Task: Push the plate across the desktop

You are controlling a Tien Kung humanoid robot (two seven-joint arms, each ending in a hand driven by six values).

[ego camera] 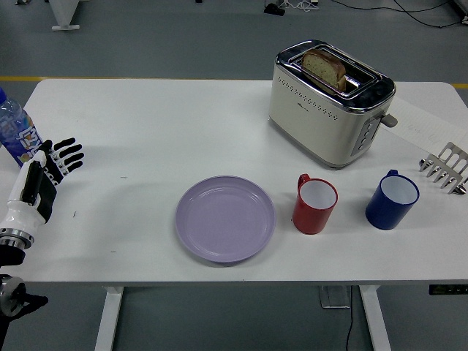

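A lilac plate (224,218) lies flat near the table's front edge, a little left of centre. My left hand (45,171) hovers at the far left edge of the table, fingers spread and holding nothing, well apart from the plate. It partly covers a blue water bottle (13,129) behind it. The right arm is out of view.
A red mug (315,204) stands just right of the plate, and a blue mug (393,199) further right. A cream toaster (329,102) with bread in it sits at the back right. A metal toast rack (446,167) is at the right edge.
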